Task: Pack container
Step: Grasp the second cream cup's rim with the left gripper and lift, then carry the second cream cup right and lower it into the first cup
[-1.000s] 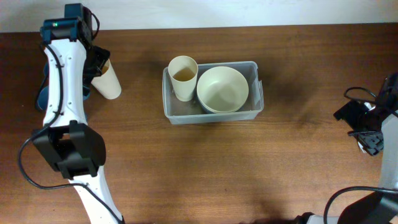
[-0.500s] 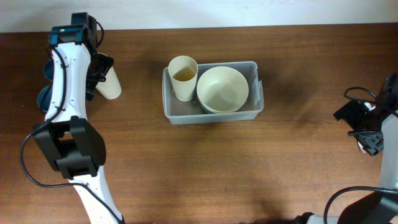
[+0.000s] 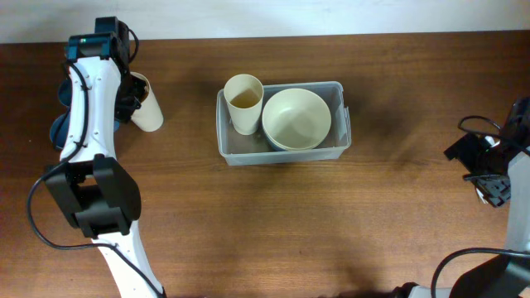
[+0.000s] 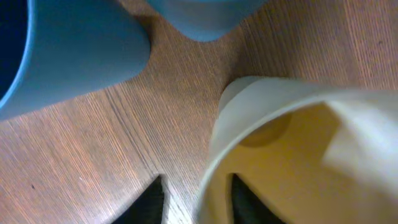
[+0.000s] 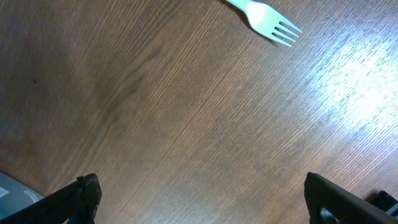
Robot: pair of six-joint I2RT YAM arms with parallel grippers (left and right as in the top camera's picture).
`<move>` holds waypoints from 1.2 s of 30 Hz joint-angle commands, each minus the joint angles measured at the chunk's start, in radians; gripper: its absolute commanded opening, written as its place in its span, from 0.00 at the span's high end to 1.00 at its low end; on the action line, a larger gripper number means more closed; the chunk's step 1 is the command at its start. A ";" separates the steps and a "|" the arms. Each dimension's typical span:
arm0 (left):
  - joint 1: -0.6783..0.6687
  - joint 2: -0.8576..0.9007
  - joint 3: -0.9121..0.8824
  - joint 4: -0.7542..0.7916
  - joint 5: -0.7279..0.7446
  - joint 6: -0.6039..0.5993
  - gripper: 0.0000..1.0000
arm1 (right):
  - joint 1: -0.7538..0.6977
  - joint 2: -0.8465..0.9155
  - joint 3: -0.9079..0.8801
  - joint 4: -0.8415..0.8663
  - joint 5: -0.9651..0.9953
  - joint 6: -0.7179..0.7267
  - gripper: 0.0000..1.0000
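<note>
Container: clear, cloudy plastic bin, rectangular with rounded corners and a rim, mid-worktop toward the far edge.
Inside: a round, smooth cream bowl fills the right part; a tapered cream packed cup stands at the left end, just beside it.
Worktop: dark brown wood with fine straight grain.
Loose cup: matte cream, tapered, upright near the far left corner, mouth up.
Left pincer: narrowly spread astride the loose cup's thin rim, one finger inside and one outside; bare wood shows between the outer finger and the wall.
Blue vessels: smooth, rounded, just beside the loose cup.
Right pincer: spread wide over bare wood at the right edge.
Fork: white plastic, four tines, flat on the wood.
</note>
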 commanded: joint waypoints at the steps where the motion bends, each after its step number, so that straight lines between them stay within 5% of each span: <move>1: 0.002 0.007 -0.013 0.000 -0.014 0.004 0.80 | -0.006 -0.003 -0.005 0.000 0.013 0.002 0.01; 7: 0.002 0.007 -0.013 -0.008 -0.014 0.004 0.98 | -0.006 -0.003 -0.005 0.000 0.013 0.002 0.01; 15: 0.002 -0.010 -0.001 -0.023 0.036 0.051 0.98 | -0.005 -0.003 -0.005 0.000 0.013 0.002 0.01; 23: -0.018 -0.107 0.130 -0.023 0.049 0.229 0.98 | -0.005 -0.003 -0.005 0.000 0.013 0.002 0.01; 36: -0.277 -0.343 0.177 -0.009 0.053 0.382 0.98 | -0.006 -0.003 -0.005 0.000 0.013 0.002 0.01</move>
